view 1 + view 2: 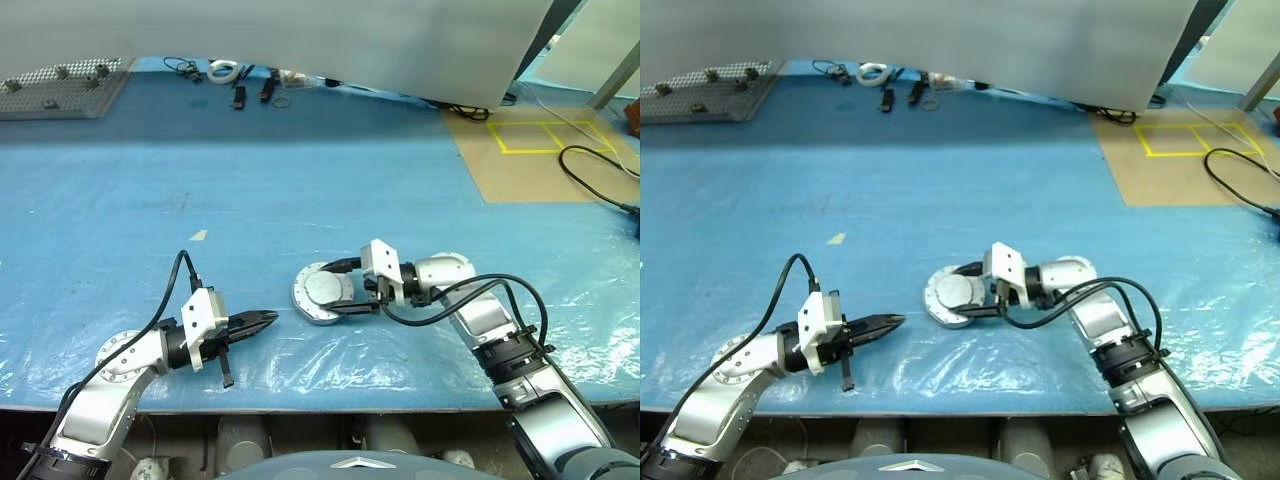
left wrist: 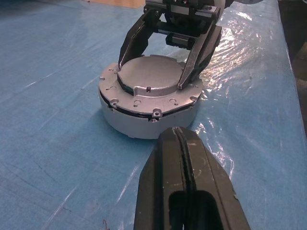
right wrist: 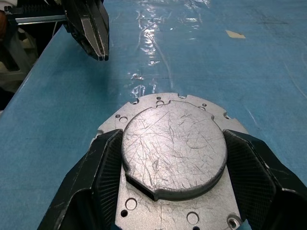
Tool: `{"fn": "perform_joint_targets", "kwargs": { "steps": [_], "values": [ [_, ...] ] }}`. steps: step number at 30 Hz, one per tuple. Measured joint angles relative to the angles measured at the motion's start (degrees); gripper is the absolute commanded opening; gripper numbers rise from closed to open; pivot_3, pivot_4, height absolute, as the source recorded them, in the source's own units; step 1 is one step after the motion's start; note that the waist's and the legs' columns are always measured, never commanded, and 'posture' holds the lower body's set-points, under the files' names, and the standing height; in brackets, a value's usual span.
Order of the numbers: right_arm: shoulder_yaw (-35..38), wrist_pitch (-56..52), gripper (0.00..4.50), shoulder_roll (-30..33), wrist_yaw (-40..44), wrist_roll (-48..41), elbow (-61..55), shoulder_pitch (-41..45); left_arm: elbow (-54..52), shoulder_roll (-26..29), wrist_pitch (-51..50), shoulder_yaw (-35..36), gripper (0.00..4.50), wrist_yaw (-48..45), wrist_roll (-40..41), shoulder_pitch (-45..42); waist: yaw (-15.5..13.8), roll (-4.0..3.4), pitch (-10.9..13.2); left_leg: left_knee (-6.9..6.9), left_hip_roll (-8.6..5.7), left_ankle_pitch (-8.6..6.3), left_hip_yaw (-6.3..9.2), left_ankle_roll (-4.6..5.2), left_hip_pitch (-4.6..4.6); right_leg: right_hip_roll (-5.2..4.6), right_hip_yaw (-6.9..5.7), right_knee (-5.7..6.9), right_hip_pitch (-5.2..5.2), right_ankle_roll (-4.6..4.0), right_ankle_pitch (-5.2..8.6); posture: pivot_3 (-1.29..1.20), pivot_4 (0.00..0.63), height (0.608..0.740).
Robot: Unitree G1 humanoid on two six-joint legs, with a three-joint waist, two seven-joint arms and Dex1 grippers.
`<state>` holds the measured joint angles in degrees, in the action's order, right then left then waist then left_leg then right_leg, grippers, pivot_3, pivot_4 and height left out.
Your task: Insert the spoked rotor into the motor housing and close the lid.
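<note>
Nearest to me, my left pincer (image 1: pixel 262 322) sits low at the front edge of the bench (image 1: pixel 300 190), fingers pressed fully together, nothing in them, tip aimed toward the right at the housing (image 2: pixel 125 120). Small gap between tip and housing, not touching.

Just right of that, front centre of the bench, the round silver-grey housing stands flat on the blue sheet (image 1: pixel 120 230). Lid (image 3: pixel 173 146) sits on top of it, plain scratched face up, raised centre disc showing, flange with small holes around it. From the left wrist view a thin dark seam runs round between lid and housing; can't tell if it is fully seated. Rotor I can't see, so can't say where it is.

Right of the housing, my right pincer (image 1: pixel 335 291) reaches in from the right, pointing left and slightly down. Its two black fingers (image 3: pixel 98 179) are spread wide, one on each side of the lid's raised disc, resting over the flange. They sit right by the disc edge; can't tell for sure whether they squeeze it.

Far back left, a grey perforated plate (image 1: pixel 65 90). Back centre, a white ring (image 1: pixel 224 71) and small dark tools (image 1: pixel 240 95). Back right, a tan board (image 1: pixel 545 155) with yellow tape outline, black cable (image 1: pixel 595 175) beside it.
</note>
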<state>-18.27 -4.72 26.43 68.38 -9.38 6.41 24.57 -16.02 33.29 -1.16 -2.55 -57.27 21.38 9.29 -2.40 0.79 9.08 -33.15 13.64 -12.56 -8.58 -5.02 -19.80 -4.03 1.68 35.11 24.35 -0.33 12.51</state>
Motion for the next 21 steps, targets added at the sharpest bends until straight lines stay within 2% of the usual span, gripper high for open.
{"fn": "perform_joint_targets", "kwargs": {
  "steps": [21],
  "values": [
    [-0.1, 0.9, 2.94, -0.9, -0.7, 0.0, 1.6, 0.0, 0.3, 0.0, 0.0, 0.0, 0.00, 0.0, -0.1, 0.0, 0.0, 0.00, 0.0, 0.00, 0.00, 0.00, 0.00, 0.00, 0.03, 0.01, 0.01, 0.02, -0.01, -0.01, 0.01, 0.00, 0.150, 0.740]
  ]
}}
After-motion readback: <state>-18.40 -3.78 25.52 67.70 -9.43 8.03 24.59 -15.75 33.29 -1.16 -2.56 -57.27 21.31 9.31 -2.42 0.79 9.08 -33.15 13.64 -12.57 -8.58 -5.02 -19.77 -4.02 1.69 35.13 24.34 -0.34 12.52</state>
